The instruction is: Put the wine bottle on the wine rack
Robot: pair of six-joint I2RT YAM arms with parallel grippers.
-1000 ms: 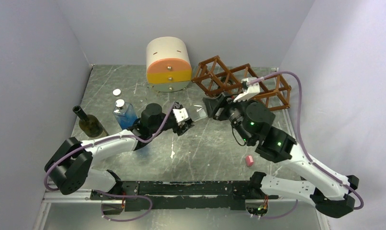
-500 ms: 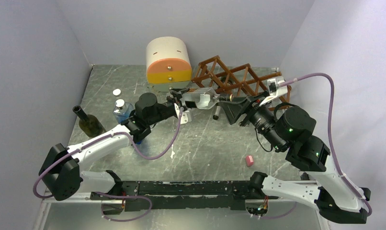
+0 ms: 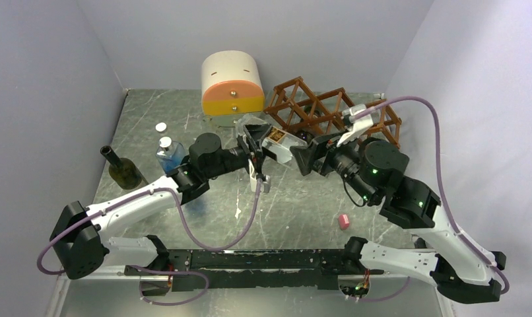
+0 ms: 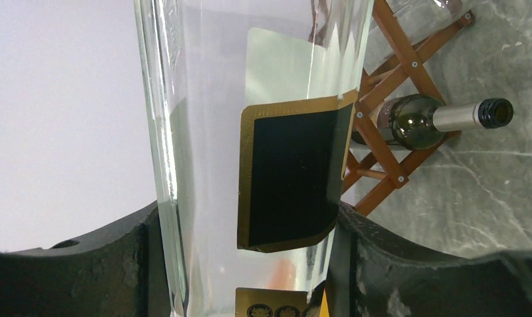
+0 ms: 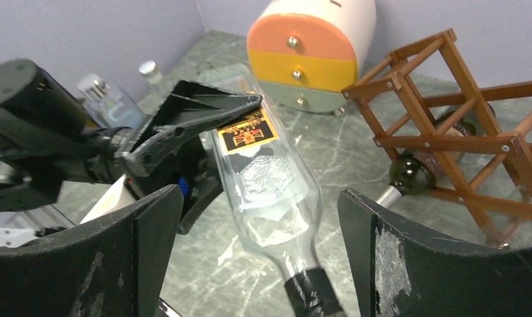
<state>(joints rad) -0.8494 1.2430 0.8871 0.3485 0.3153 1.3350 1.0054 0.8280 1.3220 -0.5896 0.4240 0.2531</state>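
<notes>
The wine bottle point(image 3: 278, 141), clear glass with a black-and-gold label, is up off the tabletop point(image 3: 290, 198) around its middle, toward the far edge and just in front of the wine rack point(image 3: 329, 109). It lies tilted, base toward the far left and dark-capped neck toward the near right. My left gripper point(image 3: 255, 155) is clamped across its body at the label; on the left wrist view I see both black fingers point(image 4: 408, 264) pressed against the glass. That arm runs from its base at the near left corner in a long diagonal, forearm nearly straight, wrist turned toward the rack. My right gripper point(image 3: 308, 156) faces it from the other side with its jaws spread wide. On the right wrist view the neck passes between the two fingers point(image 5: 422, 264) with clear gaps on either side, so it grips nothing. The right arm climbs from the near right corner, folds at a high elbow and points its forearm left at the bottle. The rack stands at the far right of the tabletop and already carries a dark bottle point(image 4: 422, 122) in a low cell, neck sticking out. Left of it sits a cream-and-orange drawer cabinet point(image 3: 232, 86). Along the left edge I see a dark green bottle point(image 3: 121, 170), a small blue-tinted bottle point(image 3: 169, 155) and a white cap point(image 3: 160, 127); a small pink object point(image 3: 344, 221) lies near the right arm.
</notes>
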